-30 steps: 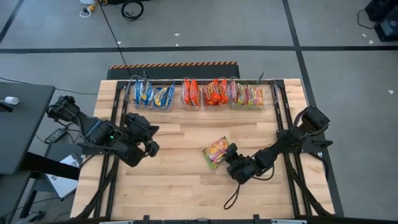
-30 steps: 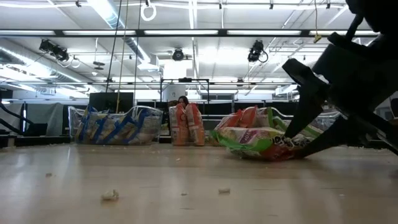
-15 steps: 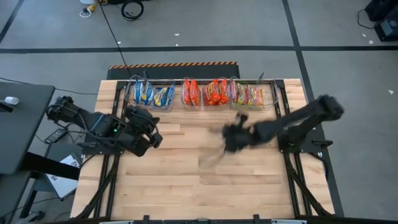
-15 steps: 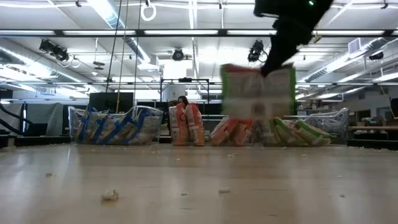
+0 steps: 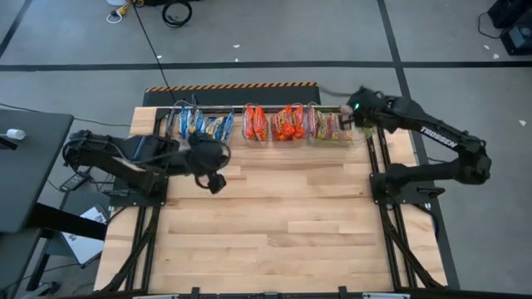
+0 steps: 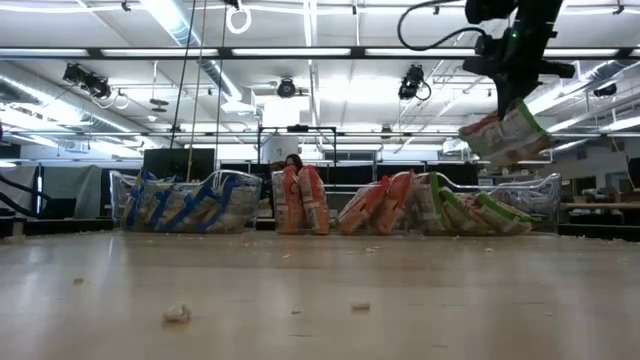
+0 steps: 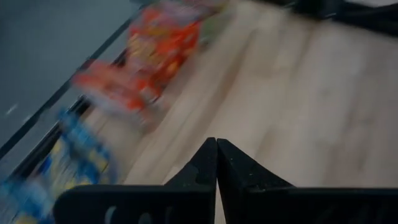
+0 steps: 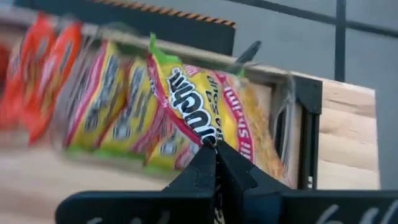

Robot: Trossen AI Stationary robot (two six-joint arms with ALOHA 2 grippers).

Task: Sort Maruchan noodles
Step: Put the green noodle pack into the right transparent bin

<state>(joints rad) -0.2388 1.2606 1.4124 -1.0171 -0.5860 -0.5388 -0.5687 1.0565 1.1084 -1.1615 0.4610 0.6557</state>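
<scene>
The right arm reaches from its base at the worktop's (image 5: pixel 274 241) right side up and back toward the far edge, its forearm stretched diagonally so that the right end effector (image 5: pixel 356 108) hangs above the rightmost clear bin (image 5: pixel 366 133). Its fingers are clenched on a yellow-green and pink-red noodle packet (image 8: pixel 202 118), pinching it by one edge. In the low view that packet (image 6: pixel 505 135) hangs tilted in the air, clear of the bins and above the packets already standing in the right bin.

The left arm stretches sideways from the worktop's left edge, elbow low, with the left end effector (image 5: pixel 212 158) held over bare wood just in front of the leftmost bin (image 5: pixel 176 131). Its two fingers (image 7: pixel 205 165) are pressed together, tips touching, and hold nothing.

Three bins stand in a row along the far edge. The left one holds blue-yellow packets (image 5: pixel 204 126), the middle one orange-red packets (image 5: pixel 274 123), the right one yellow-green and pink-red packets (image 5: pixel 331 126). In the low view the packets stand on edge, leaning against each other.
</scene>
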